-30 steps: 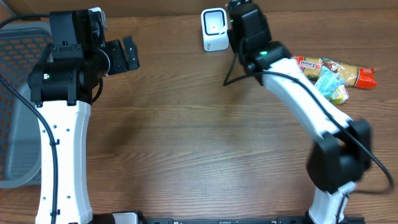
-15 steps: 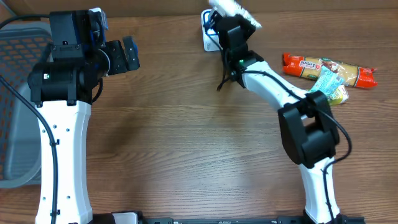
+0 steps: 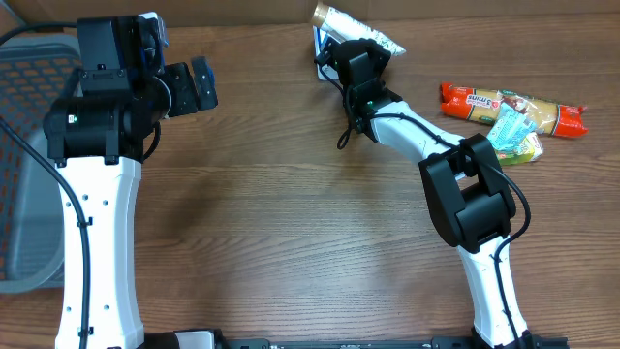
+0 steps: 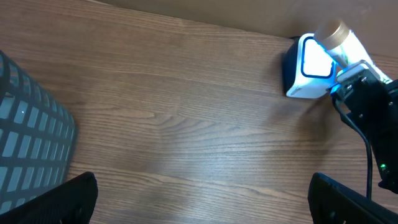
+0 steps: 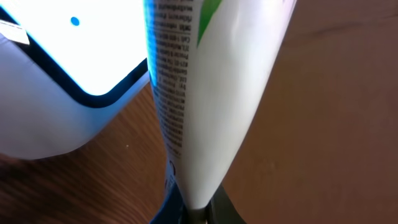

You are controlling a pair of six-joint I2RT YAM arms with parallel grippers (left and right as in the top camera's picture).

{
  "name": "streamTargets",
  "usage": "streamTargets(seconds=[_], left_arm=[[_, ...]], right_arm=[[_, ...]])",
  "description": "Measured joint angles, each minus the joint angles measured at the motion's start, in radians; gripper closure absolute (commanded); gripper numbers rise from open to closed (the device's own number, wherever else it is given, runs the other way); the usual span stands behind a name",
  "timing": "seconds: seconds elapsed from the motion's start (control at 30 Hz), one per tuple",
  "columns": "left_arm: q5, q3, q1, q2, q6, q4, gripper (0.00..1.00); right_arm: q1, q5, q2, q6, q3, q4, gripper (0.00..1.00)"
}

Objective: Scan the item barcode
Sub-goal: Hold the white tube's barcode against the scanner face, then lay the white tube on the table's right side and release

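Observation:
The item, a white tube [image 3: 355, 25] with a tan cap end, hangs tilted over the white scanner [image 3: 321, 46] at the table's far edge. My right gripper [image 3: 357, 56] is shut on the tube's flat crimped end. In the right wrist view the white tube [image 5: 205, 93], printed with small text, rises from my right gripper [image 5: 196, 214] right beside the scanner's glowing window [image 5: 62, 68]. From the left wrist view the scanner [image 4: 308, 68] shows with the tube [image 4: 339, 38] at its upper right. My left gripper [image 4: 201, 199] stands open and holds nothing above bare wood, far left of the scanner.
Several snack packets [image 3: 513, 111], orange and green, lie at the right of the table. A grey mesh basket [image 3: 24, 145] stands off the left edge, next to the left arm.
The right arm has folded in towards the scanner and turned, so the tube now shows above the scanner. The left arm has not moved.

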Motion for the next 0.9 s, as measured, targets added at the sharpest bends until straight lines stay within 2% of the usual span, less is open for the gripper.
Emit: streamTargets(seconds=[0.27,0.33,0.47,0.53,0.57,0.7,0.87,0.9], left_arm=[[0.000,0.000,0.000,0.000,0.000,0.000,0.00],[0.000,0.000,0.000,0.000,0.000,0.000,0.00],[0.000,0.000,0.000,0.000,0.000,0.000,0.00],[0.000,0.000,0.000,0.000,0.000,0.000,0.01],[0.000,0.000,0.000,0.000,0.000,-0.001,0.00],[0.000,0.000,0.000,0.000,0.000,-0.002,0.00],[0.000,0.000,0.000,0.000,0.000,-0.002,0.00],[0.000,0.000,0.000,0.000,0.000,-0.002,0.00]], right_arm=[[0.039,0.122,-0.002,0.047,0.000,0.013,0.96],[0.067,0.134,-0.013,0.080,0.000,-0.026,0.96],[0.134,0.130,-0.101,0.213,0.000,-0.220,0.96],[0.161,0.105,-0.174,0.308,0.000,-0.357,0.96],[0.179,0.040,-0.262,0.431,0.001,-0.521,0.96],[0.171,-0.155,-0.434,0.720,0.001,-0.797,0.96],[0.025,-0.391,-0.552,1.231,0.012,-1.172,0.96],[0.003,-0.396,-0.552,1.279,0.011,-1.196,0.96]])
